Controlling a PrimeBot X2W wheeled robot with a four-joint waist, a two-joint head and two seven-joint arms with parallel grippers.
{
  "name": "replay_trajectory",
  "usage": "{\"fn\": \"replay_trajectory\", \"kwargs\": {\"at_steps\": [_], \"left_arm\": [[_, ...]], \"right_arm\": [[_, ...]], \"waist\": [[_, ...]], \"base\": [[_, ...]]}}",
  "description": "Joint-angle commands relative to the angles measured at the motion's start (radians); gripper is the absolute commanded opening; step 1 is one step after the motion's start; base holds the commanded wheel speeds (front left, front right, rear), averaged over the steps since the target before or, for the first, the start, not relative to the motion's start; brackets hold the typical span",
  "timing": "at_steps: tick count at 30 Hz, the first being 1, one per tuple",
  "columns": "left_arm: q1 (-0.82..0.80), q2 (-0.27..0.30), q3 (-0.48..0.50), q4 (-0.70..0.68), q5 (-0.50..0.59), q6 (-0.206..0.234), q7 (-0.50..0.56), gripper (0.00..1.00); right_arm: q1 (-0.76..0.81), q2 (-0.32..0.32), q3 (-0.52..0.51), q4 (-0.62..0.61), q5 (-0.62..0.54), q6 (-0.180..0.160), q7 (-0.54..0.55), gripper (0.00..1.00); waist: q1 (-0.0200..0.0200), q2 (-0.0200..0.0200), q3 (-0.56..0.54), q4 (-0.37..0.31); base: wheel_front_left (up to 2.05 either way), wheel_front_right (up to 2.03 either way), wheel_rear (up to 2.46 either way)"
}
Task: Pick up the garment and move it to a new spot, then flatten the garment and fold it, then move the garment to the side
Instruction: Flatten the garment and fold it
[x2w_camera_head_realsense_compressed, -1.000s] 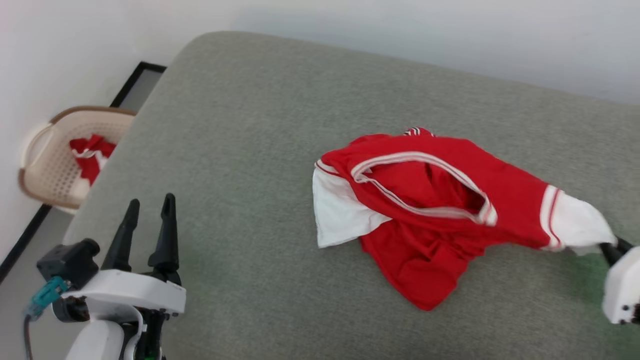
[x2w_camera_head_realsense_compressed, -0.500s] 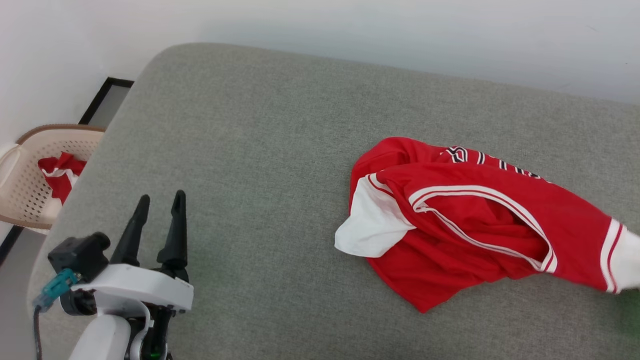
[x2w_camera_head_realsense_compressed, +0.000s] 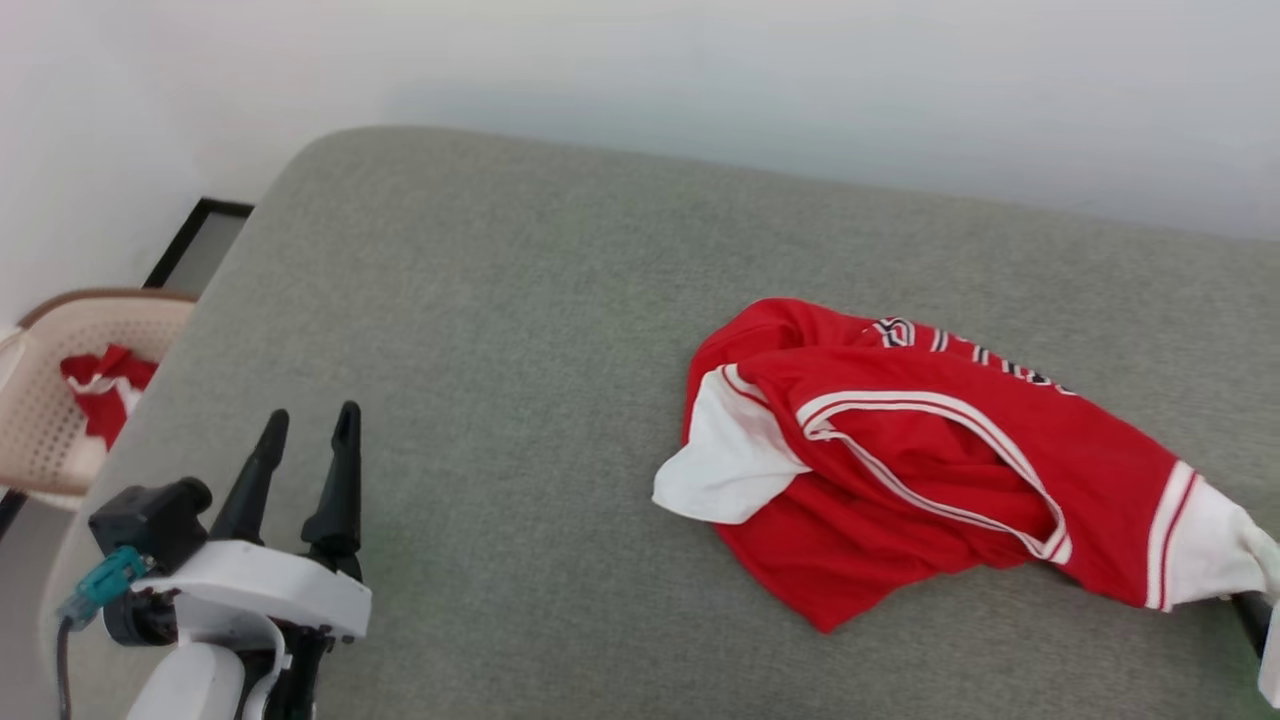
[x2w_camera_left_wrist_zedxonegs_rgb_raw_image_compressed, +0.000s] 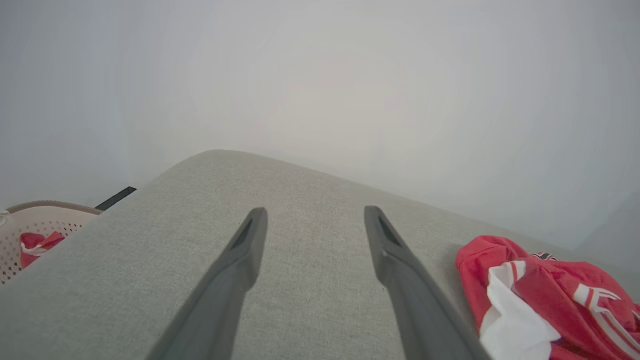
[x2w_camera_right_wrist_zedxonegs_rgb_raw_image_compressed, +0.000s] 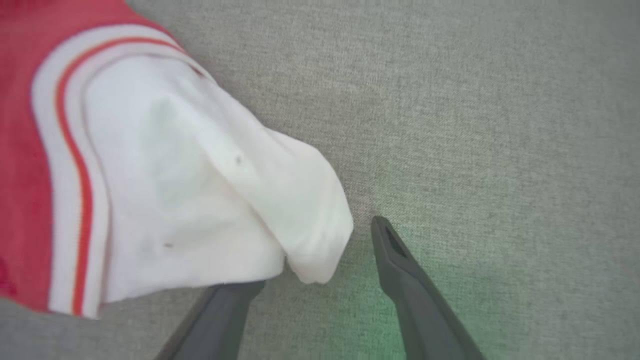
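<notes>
Right fingers (x2w_camera_right_wrist_zedxonegs_rgb_raw_image_compressed: 415, 300) splayed; limp garment (x2w_camera_right_wrist_zedxonegs_rgb_raw_image_compressed: 165, 175) sleeve seemingly drapes one tip.

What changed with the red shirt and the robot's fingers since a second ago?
The right fingers opened and let go of the white sleeve of the shirt; it now drapes over one of them. The shirt shifted, so its chest lettering shows. The left fingers stayed open and empty; the basket stayed put.

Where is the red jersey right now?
Head view: the red jersey lies crumpled on the grey cushion's right half, white sleeve tip by the right claw.
</notes>
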Motion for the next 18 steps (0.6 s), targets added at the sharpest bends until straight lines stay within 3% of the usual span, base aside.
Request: {"fn": "replay_trajectory", "kwargs": {"at_steps": [1, 9, 18], "left_arm": [[0.014, 0.012, -0.005, -0.01, -0.001, -0.008, 0.009, 1.0], [-0.008, 0.046, -0.033, -0.054, -0.018, -0.026, 0.099, 1.0], [-0.114, 0.092, -0.107, -0.102, -0.059, -0.05, 0.332, 1.0]], "right_arm": [[-0.012, -0.009, 0.011, -0.013, 0.012, -0.001, 0.006, 1.0], [0.028, 0.001, -0.007, -0.1, 0.033, -0.001, -0.043, 1.0], [0.072, 0.103, -0.059, -0.246, -0.032, -0.001, -0.193, 1.0]], "waist": [[0.0, 0.0, -0.03, -0.031], [0.0, 0.0, -0.07, -0.09], [0.0, 0.0, -0.088, -0.187]], "base": [[0.0, 0.0, 0.0], [0.0, 0.0, 0.0], [0.0, 0.0, 0.0]]}}
